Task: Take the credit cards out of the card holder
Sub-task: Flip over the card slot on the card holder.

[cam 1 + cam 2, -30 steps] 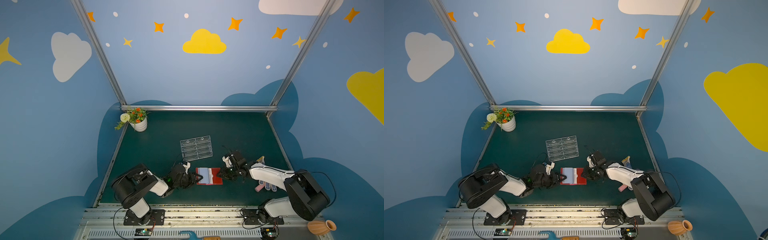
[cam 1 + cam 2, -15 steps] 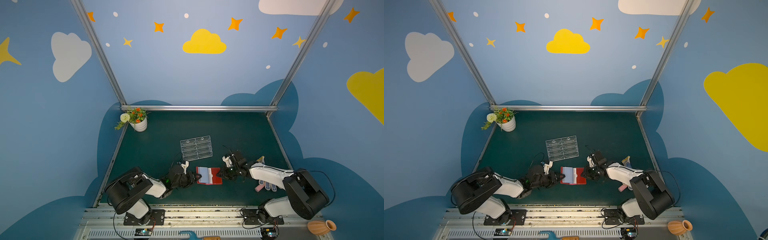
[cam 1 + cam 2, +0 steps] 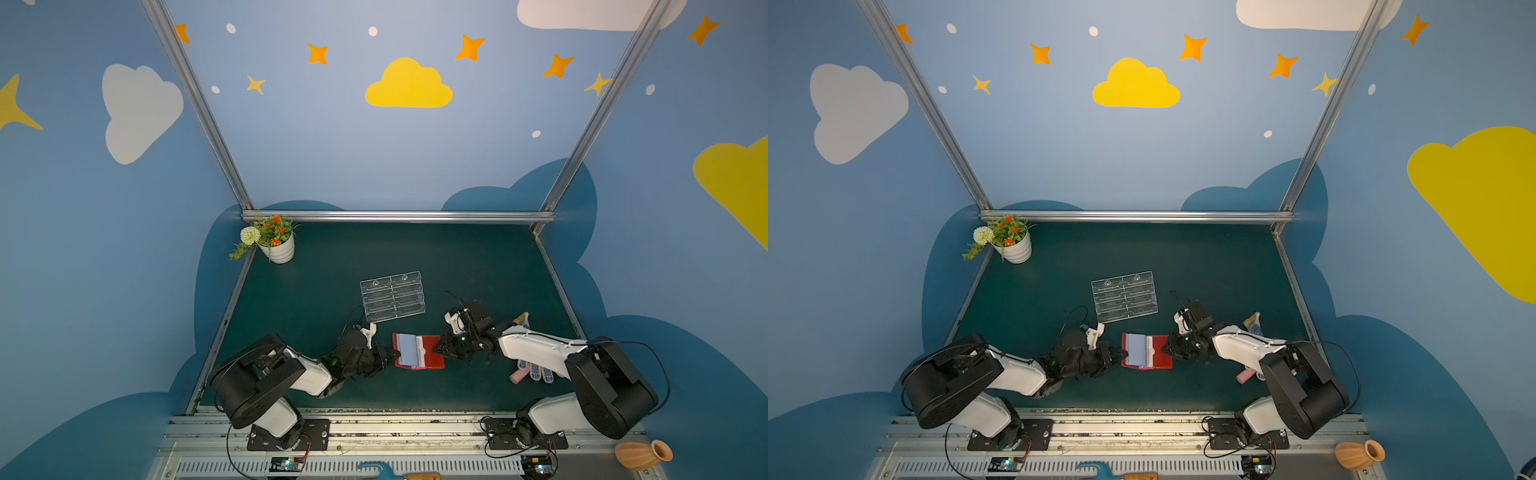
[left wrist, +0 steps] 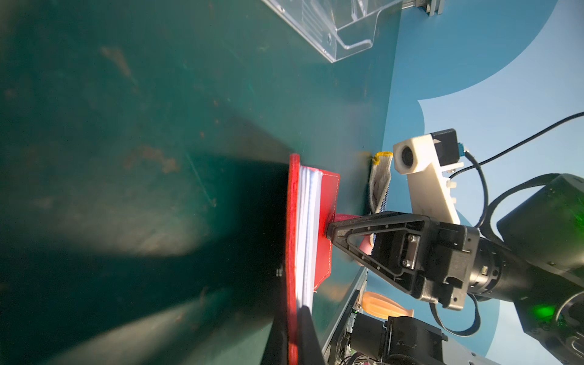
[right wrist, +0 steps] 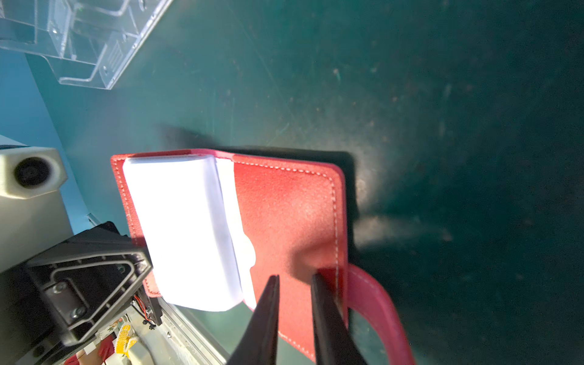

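**Card holder open between both grippers**

Green table (image 3: 478,266): a clear acrylic stand (image 3: 392,296) sits at centre. Just nearer, the red card holder (image 3: 432,353) lies open, pale sleeve pages (image 5: 183,230) on its left half; cards not discernible. The left gripper (image 3: 397,356) is clamped on the left cover's edge. The right gripper (image 5: 294,281), fingers narrowly parted, rests on the right cover beside the snap tab (image 5: 376,303).

card holder (image 3: 417,351) on table (image 3: 478,257), between left gripper (image 3: 395,356) at its left edge and right gripper (image 3: 439,351) at its right edge | tiered stand (image 3: 392,296) just behind it | plant pot (image 3: 279,250) in far-left corner
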Available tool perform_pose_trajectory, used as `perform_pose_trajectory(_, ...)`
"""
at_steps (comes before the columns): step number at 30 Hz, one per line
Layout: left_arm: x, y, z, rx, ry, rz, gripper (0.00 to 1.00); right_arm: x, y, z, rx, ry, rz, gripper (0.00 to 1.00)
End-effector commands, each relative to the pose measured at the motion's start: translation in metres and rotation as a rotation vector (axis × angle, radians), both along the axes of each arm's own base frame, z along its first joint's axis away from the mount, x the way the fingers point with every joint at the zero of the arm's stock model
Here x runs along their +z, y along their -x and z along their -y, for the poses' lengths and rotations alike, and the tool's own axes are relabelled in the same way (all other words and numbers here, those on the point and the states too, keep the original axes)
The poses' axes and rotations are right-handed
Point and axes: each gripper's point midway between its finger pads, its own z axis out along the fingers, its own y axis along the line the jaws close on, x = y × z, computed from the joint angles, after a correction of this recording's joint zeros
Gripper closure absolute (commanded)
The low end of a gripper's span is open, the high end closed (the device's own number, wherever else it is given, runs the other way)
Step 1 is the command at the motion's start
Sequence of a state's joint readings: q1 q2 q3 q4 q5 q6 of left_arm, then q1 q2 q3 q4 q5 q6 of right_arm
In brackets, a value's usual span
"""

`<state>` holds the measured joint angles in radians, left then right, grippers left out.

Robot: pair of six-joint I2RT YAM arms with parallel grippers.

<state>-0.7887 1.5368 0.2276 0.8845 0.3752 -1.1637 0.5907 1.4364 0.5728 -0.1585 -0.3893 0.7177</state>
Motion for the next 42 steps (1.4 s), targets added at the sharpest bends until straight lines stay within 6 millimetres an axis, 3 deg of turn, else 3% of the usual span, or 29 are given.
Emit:
perform_pose_trajectory(1,0.0,0.003,-0.003,0.001,-0.008,0.014,0.95,-0.03,0.018,0.019,0.004,0.107,-0.061,0.71)
perform_pose_trajectory(2,0.002,0.002,-0.003,0.002,-0.006,0.021,0.96,-0.027,0.017,0.017,0.01,0.1,-0.051,0.68)
perform_pose_trajectory(7,0.005,0.004,-0.005,-0.004,-0.027,0.037,0.95,0.003,0.009,0.011,0.028,0.091,0.036,0.25)
perform_pose_trajectory(11,0.006,0.004,-0.004,-0.008,-0.039,0.047,0.95,0.035,0.004,0.007,0.048,0.11,0.118,0.11)
perform_pose_trajectory(13,0.006,0.005,-0.004,-0.008,-0.041,0.048,0.95,0.048,0.0,0.004,0.064,0.136,0.144,0.09)
perform_pose_trajectory(17,0.004,0.005,-0.004,-0.01,-0.048,0.048,0.95,0.054,-0.001,0.001,0.116,0.248,0.146,0.08)
perform_pose_trajectory(28,0.003,0.007,0.001,-0.015,-0.052,0.047,0.95,0.045,-0.002,-0.052,0.257,0.338,0.151,0.06)
perform_pose_trajectory(34,0.002,0.007,0.002,-0.014,-0.053,0.046,0.95,0.04,-0.004,-0.067,0.282,0.345,0.147,0.06)
perform_pose_trajectory(42,0.002,0.008,0.005,-0.02,-0.051,0.048,0.95,0.028,-0.004,-0.073,0.297,0.366,0.13,0.06)
